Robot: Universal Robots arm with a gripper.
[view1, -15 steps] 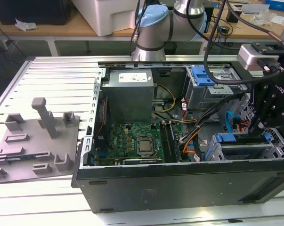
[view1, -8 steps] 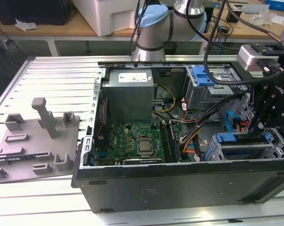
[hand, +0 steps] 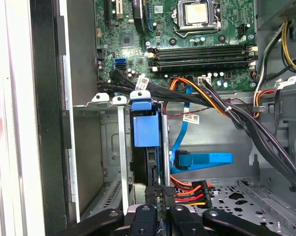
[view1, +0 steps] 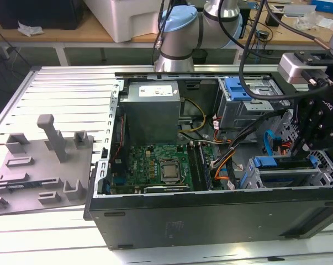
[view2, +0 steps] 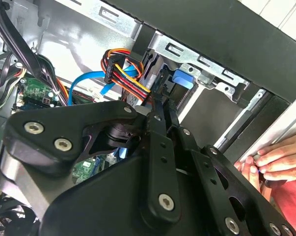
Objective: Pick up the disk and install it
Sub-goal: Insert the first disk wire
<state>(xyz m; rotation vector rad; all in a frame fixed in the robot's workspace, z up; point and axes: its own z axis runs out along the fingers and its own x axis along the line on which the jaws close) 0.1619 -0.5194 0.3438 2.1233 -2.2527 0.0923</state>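
the table (view1: 72,88) carries the case (view1: 210,221), which lies on its side with the panel off so the arm can reach in from above. inside it are the power supply (view1: 152,110) and the board (view1: 155,165), flat on the case floor. the cage (view1: 249,179) sits in the corner at the exterior view's right.

the cage (hand: 103,147) is a row of upright slots, and the disk (hand: 145,132) stands on edge in one of them. its blue carrier tab (hand: 140,101) is at the end of the slot toward the board, so i judge it far in, though the pictures do not show whether it is seated. in the exterior view the disk (view1: 271,162) shows as a blue bar at the cage top.

the gripper (hand: 160,194) comes down at the disk's other end, narrow, its fingers (hand: 150,196) pinched on the edge there, in line with the slot so the rails can run straight. in the exterior view the gripper (view1: 304,152) hangs right over the cage.

a power plug (hand: 189,194) and a blue data cable (hand: 206,160) lie just beside the cage, loose.

a person's two hands are together beyond the case rim, not steadying the case.
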